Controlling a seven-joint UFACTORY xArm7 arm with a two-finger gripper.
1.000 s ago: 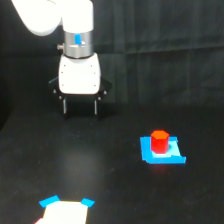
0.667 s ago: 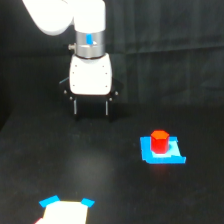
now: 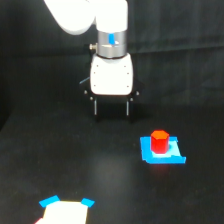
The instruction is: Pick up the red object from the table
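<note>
The red object (image 3: pixel 159 141) is a small red-orange hexagonal block standing upright on a flat bright blue patch (image 3: pixel 163 152) on the black table (image 3: pixel 100 175), right of centre in the exterior view. My gripper (image 3: pixel 111 114) hangs from the white arm above and to the left of the block, well apart from it. Its two dark fingers (image 3: pixel 95 107) point down with a wide gap and nothing between them, so it is open.
A white card with blue corner marks (image 3: pixel 65 210) lies at the bottom left of the exterior view. Black cloth backs the scene behind the arm.
The arm and its gripper have shifted toward the exterior view's right, closer to the red object. The block and the blue patch have stayed put.
</note>
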